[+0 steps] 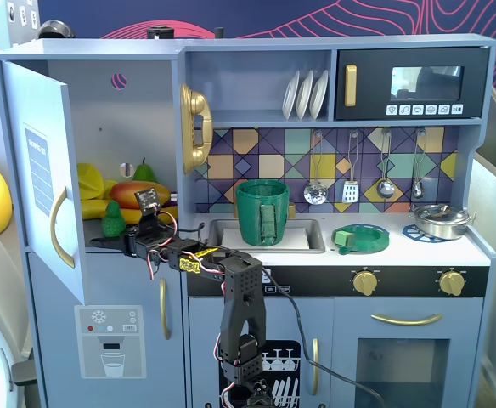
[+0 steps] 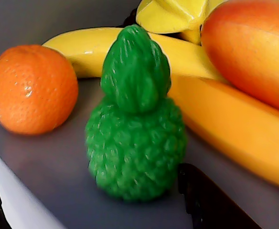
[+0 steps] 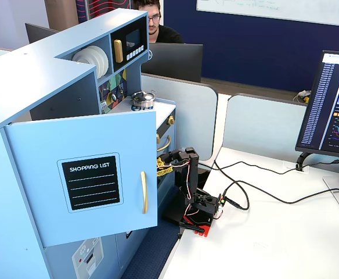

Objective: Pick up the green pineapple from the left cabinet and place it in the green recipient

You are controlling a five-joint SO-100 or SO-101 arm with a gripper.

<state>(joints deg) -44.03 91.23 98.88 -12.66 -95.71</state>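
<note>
Claw at the open left cabinet, pineapple just ahead.

Nearest in the wrist view we see dark claw (image 2: 106, 210) tips low at both sides, spread apart, gripping nothing. Between and just beyond them the green pineapple (image 2: 135, 126) stands upright on the left cabinet (image 1: 121, 110) shelf. Left of it an orange (image 2: 33, 88); behind, bananas (image 2: 225, 119) and a mango (image 2: 254, 47). Mid-picture, in a fixed view, the green recipient (image 1: 262, 212) sits in the worktop (image 1: 401, 251) sink.

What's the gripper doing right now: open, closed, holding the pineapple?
Gripper: open, holding nothing; its fingers sit either side of the pineapple, which stands upright on the cabinet shelf.
</note>
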